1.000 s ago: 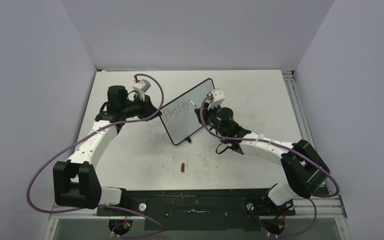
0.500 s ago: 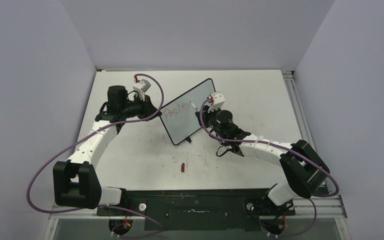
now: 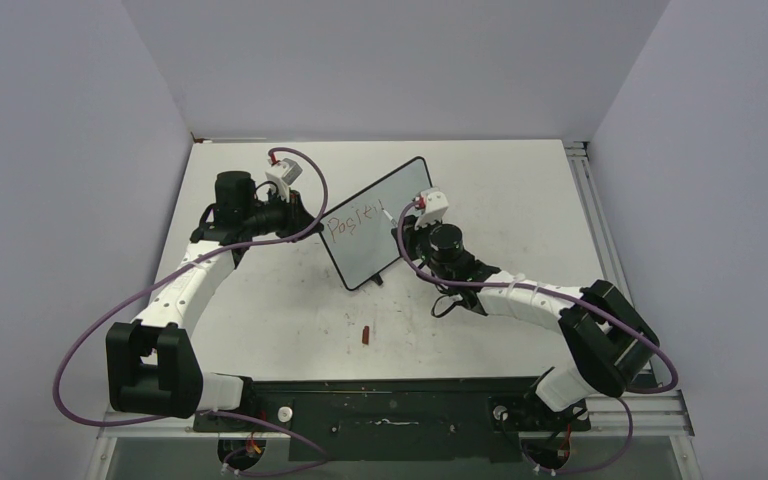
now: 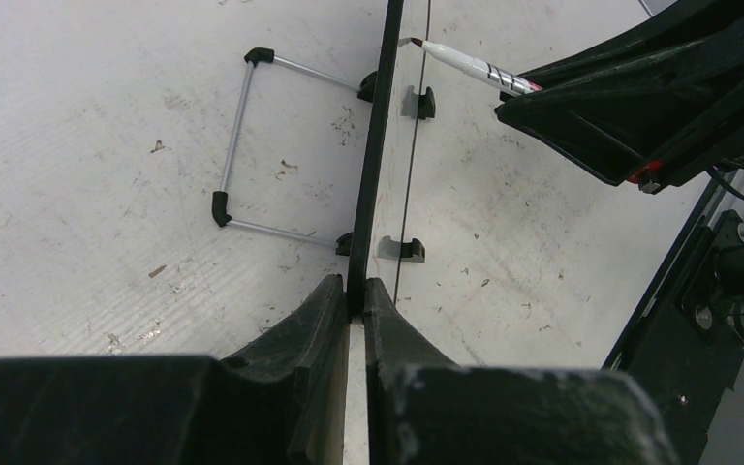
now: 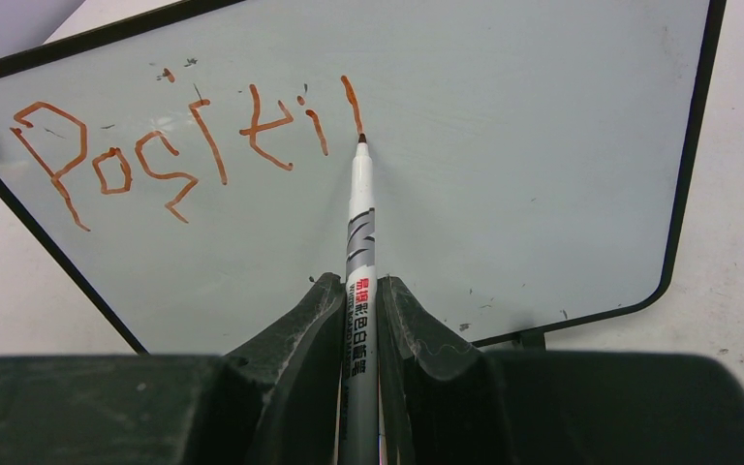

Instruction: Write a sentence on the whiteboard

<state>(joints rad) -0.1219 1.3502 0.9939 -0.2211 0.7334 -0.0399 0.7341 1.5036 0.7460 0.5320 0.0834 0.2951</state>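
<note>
The whiteboard [image 3: 378, 250] stands tilted at mid-table, black-framed with a pale glossy face [image 5: 523, 174]. My left gripper [image 4: 356, 289] is shut on its left edge [image 4: 376, 165], seen edge-on; from above this gripper [image 3: 303, 214] sits at the board's left side. The sentence [image 5: 184, 145] is a single line of reddish-orange letters reading roughly "Positi" [image 3: 353, 220]. My right gripper [image 5: 359, 291] is shut on a silver marker [image 5: 359, 228]. The marker's tip touches the board at the foot of the last stroke. From above, the right gripper [image 3: 406, 221] is by the board's right half.
A small red marker cap [image 3: 365, 335] lies on the white tabletop in front of the board. Behind the board its wire stand [image 4: 237, 145] rests on the table, and two black feet [image 4: 417, 102] show on the front side. Cables loop round both arms.
My right gripper has slid a little down along the board with the marker, adding a stroke after the last letter. The left gripper and the board have stayed put.
</note>
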